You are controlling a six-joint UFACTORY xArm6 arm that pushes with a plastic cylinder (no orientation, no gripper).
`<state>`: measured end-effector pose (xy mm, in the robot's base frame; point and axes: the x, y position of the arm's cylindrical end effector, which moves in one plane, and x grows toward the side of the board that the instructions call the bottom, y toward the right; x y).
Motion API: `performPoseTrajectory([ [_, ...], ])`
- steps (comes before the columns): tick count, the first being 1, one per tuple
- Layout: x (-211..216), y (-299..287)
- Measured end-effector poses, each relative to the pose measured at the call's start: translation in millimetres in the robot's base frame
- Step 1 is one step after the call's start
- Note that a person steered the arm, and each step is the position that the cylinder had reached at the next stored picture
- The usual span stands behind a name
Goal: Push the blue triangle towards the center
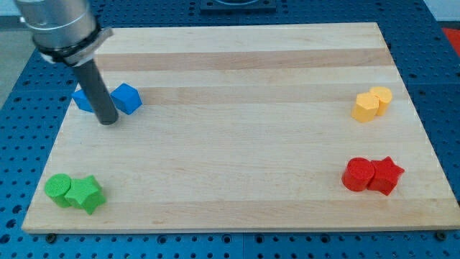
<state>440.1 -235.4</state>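
Observation:
Two blue blocks sit at the view's upper left of the wooden board (230, 129). One blue block (83, 99), partly hidden behind the rod, looks like the triangle. The other blue block (127, 98) is a chunky faceted shape just to its right. My tip (108, 121) rests on the board between them, slightly toward the view's bottom, close to or touching both.
A green cylinder (59, 189) and a green star (87, 193) lie at the lower left. A red cylinder (357, 175) and a red star (385, 175) lie at the lower right. Two yellow blocks (372, 103) sit at the right.

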Motion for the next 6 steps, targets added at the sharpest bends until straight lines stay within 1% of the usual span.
performPoseTrajectory([
  [1,1,-50],
  [2,1,-70],
  [4,-53,-66],
  [5,-53,-51],
  [6,-28,-36],
])
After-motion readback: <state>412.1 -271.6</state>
